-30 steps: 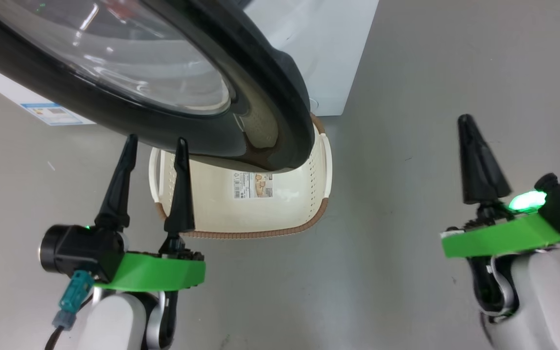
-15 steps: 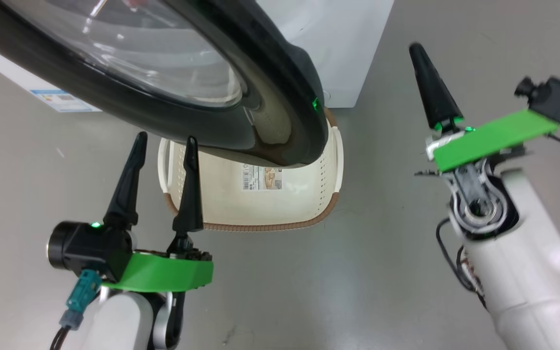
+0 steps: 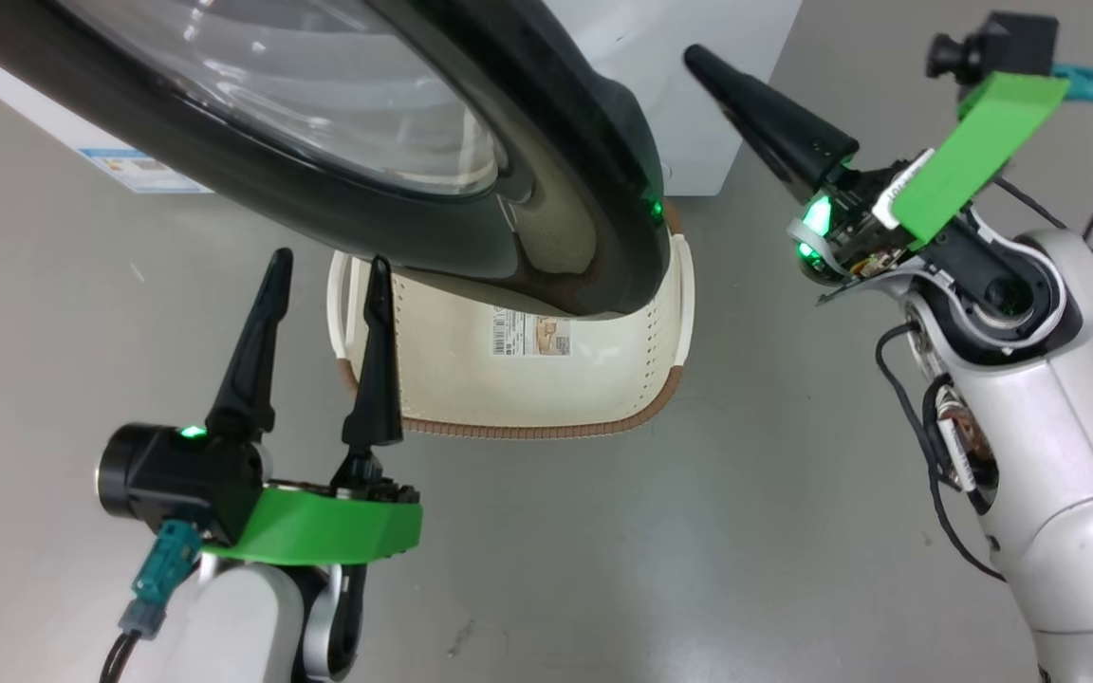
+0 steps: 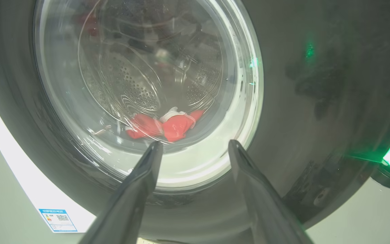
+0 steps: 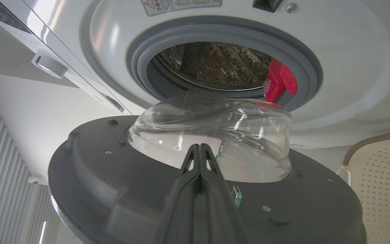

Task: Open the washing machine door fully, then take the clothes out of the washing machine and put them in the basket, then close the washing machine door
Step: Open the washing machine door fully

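Pointing toward washing machine door [image 3: 546,123], right end effector [image 3: 698,55] pinched together; left end effector [image 3: 331,258] level, spread apart.

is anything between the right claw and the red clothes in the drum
Yes: the washing machine door stands across; its glass bowl sits right ahead of the shut right claw, between it and the clothes.
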